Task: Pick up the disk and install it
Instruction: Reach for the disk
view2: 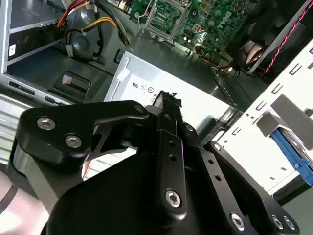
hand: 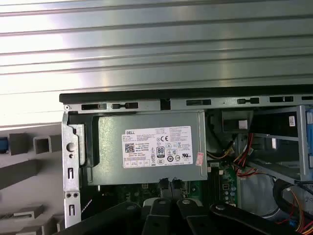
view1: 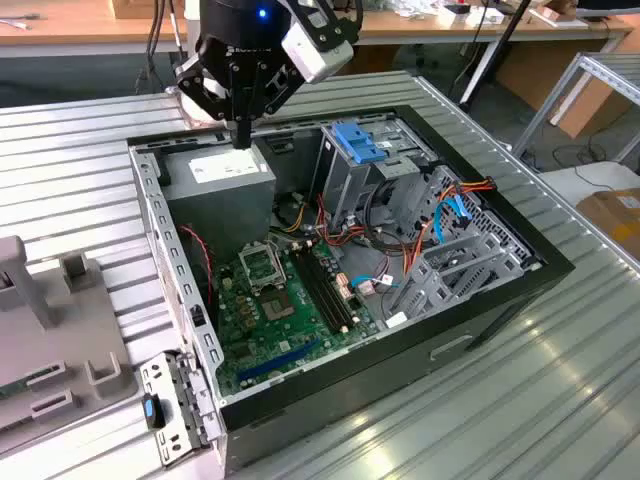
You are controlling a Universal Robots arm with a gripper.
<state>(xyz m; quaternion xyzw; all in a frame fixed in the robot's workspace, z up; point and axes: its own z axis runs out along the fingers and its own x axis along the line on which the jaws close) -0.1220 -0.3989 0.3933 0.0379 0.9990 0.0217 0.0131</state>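
exterior view: one gripper (view1: 241,143), fingers (view1: 240,128) together, over one grey box (view1: 225,172).

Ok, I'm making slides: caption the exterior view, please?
Arm's gripper poised over the grey white-labelled box inside the open computer case.

Matte black gripper (view1: 240,138). Grey power supply (hand: 146,122), white label (hand: 157,148) with black print. Green motherboard (view1: 270,300). Grey drive cage (view1: 345,190), bright blue top (view1: 358,142). Red, yellow, orange cables (hand: 239,159). Silver table (view1: 560,400), ribbed in parallel stripes. Black case rim (hand: 186,94). Pale grey fixture block (view1: 50,340).
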